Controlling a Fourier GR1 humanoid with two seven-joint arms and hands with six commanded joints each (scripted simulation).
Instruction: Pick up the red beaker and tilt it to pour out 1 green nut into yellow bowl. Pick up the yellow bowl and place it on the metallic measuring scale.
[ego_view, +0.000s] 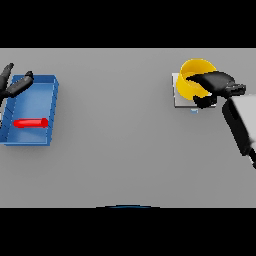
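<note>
The yellow bowl (192, 67) stands on the metallic measuring scale (179, 100) at the far right of the table. My right hand (216, 82) reaches over the bowl's right side, with fingers curled over the rim and the thumb below it. The red beaker (30, 122) lies on its side inside a blue tray (37, 92) at the far left. My left hand (15, 87) hovers over the tray's back left corner with its fingers spread and nothing in it. No green nut shows; the bowl's inside is partly hidden by my hand.
Grey tabletop (120, 130) stretches between the tray and the scale. A small blue mark (194, 110) sits at the scale's front edge.
</note>
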